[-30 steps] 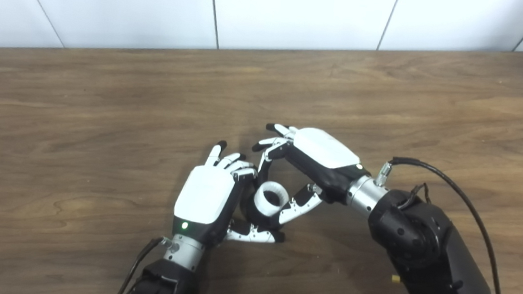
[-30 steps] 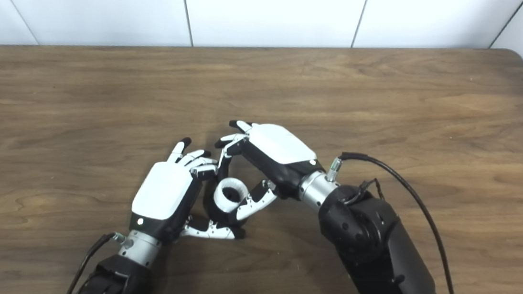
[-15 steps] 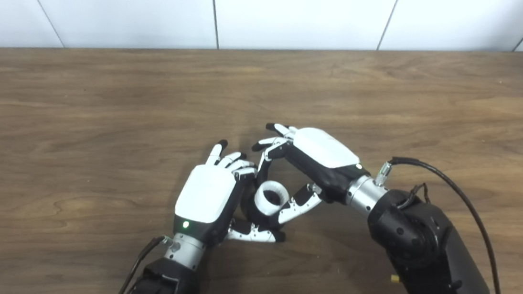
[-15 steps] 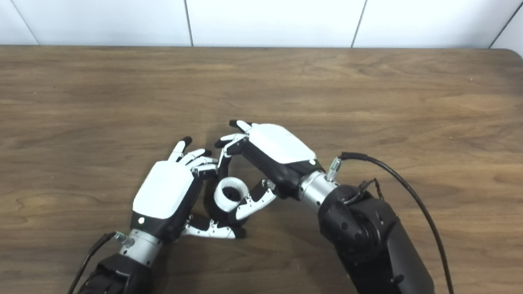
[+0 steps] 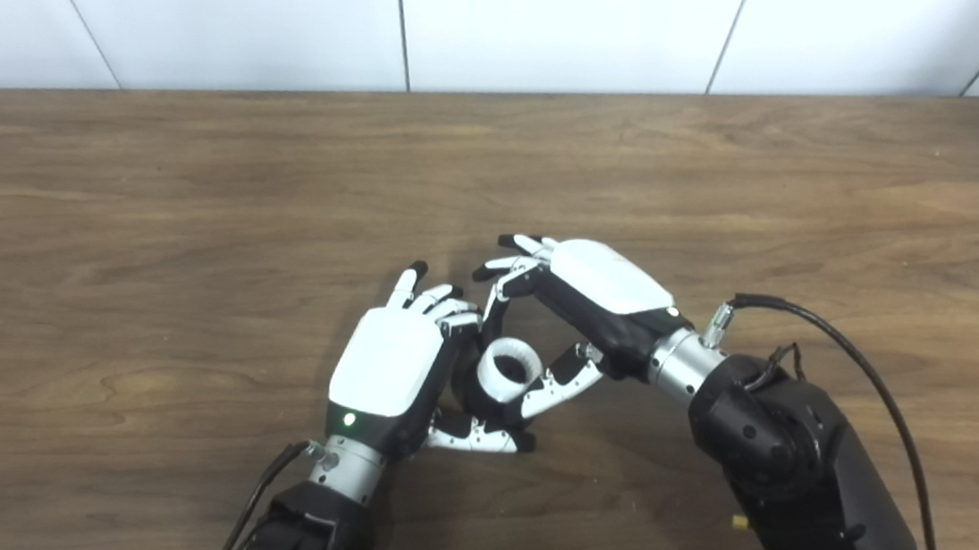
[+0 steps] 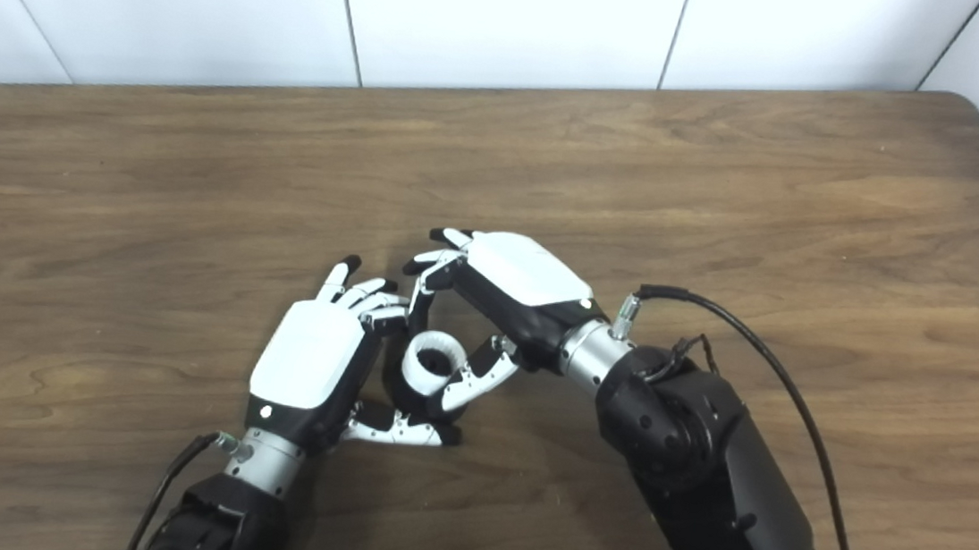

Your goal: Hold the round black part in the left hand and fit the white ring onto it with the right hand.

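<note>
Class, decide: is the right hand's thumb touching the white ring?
Touching. In the left eye view the right hand has its thumb lying against the outer wall of the white ring, with no wood showing between them.

The two hands meet near the middle of the table [image 5: 194, 175], towards its near edge. The left hand [image 5: 391, 364] lies on the left, its back turned up, its fingers pointing to the far side. The right hand [image 5: 582, 297] comes in from the right, just beside it and a little farther off. The ring [image 5: 509, 369] sits between them, touching only the right one, atop the round part [image 5: 478, 397], which is mostly hidden. The wall [image 5: 550, 20] stands behind the table's far edge.
</note>
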Available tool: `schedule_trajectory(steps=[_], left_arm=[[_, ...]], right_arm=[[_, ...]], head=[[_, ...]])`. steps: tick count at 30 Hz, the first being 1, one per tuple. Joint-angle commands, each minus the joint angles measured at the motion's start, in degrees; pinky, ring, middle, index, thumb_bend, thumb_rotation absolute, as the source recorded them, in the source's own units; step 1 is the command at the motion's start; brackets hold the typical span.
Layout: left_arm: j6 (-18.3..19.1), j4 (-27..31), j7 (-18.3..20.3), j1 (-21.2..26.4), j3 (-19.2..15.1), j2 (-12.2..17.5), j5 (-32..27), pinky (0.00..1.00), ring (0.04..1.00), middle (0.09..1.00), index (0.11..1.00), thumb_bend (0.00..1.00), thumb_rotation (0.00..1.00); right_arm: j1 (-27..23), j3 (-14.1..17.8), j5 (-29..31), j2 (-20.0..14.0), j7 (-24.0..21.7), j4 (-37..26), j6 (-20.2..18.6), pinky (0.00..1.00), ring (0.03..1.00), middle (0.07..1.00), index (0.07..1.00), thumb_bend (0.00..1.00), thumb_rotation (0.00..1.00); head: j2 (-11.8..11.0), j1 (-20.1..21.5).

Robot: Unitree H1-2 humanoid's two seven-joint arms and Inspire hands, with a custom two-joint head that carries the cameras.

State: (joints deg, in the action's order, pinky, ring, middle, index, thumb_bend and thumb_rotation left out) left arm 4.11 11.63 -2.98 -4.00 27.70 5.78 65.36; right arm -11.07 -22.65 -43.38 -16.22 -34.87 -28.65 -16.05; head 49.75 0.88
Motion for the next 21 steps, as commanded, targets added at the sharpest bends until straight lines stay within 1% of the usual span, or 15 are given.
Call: schedule_trajectory(steps=[1, 2, 3, 5, 8, 12, 17, 21], left_arm=[[-0.2, 0.4, -0.1, 0.9, 0.6, -0.7, 0.6, 1.00, 0.850, 0.729, 0.483, 0.53, 0.06], [-0.2, 0.3, -0.1, 0.9, 0.6, -0.7, 0.7, 1.00, 0.850, 0.729, 0.483, 0.52, 0.06], [-0.2, 0.4, -0.2, 0.9, 0.5, -0.6, 0.5, 1.00, 0.850, 0.729, 0.483, 0.52, 0.06], [-0.3, 0.3, -0.2, 1.0, 0.5, -0.6, 0.4, 1.00, 0.851, 0.732, 0.483, 0.52, 0.06], [-0.3, 0.3, -0.4, 1.0, 0.6, -0.5, 0.3, 1.00, 0.853, 0.734, 0.483, 0.52, 0.06], [-0.3, 0.2, -0.4, 1.0, 0.6, -0.6, 0.4, 1.00, 0.854, 0.736, 0.483, 0.52, 0.06], [-0.2, 0.2, -0.2, 1.1, 0.7, -0.6, 0.4, 1.00, 0.853, 0.737, 0.482, 0.53, 0.06], [-0.3, -0.2, -0.8, 1.2, 0.6, -0.6, 0.3, 1.00, 0.850, 0.734, 0.482, 0.53, 0.06]], right_arm=[[-0.9, 0.6, -0.5, 0.7, 0.7, -1.1, -0.1, 1.00, 0.979, 0.860, 0.492, 0.52, 0.15], [-0.9, 0.6, -0.5, 0.7, 0.7, -1.1, -0.1, 1.00, 0.977, 0.863, 0.547, 0.73, 0.18], [-1.0, 0.6, -0.6, 0.7, 0.6, -1.1, -0.3, 1.00, 0.976, 0.865, 0.575, 0.83, 0.20], [-1.1, 0.7, -0.6, 0.6, 0.5, -1.1, -0.5, 1.00, 0.981, 0.877, 0.618, 0.96, 0.23], [-1.4, 0.6, -0.7, 0.5, 0.1, -1.2, -0.7, 1.00, 0.985, 0.886, 0.654, 1.00, 0.25], [-1.6, 0.7, -0.7, 0.2, 0.2, -1.0, -0.2, 1.00, 0.981, 0.891, 0.697, 1.00, 0.27], [-1.5, 0.7, -0.9, 0.1, 0.6, -0.8, 0.2, 1.00, 0.975, 0.890, 0.711, 1.00, 0.27], [-1.5, 1.0, -0.7, 0.3, 0.4, -1.0, -0.2, 1.00, 0.974, 0.891, 0.717, 1.00, 0.27]], head=[[0.0, 0.0], [0.0, 0.0], [0.0, 0.0], [0.0, 0.0], [0.1, 0.3], [0.1, 0.3], [0.1, 0.3], [-0.1, 0.6]])
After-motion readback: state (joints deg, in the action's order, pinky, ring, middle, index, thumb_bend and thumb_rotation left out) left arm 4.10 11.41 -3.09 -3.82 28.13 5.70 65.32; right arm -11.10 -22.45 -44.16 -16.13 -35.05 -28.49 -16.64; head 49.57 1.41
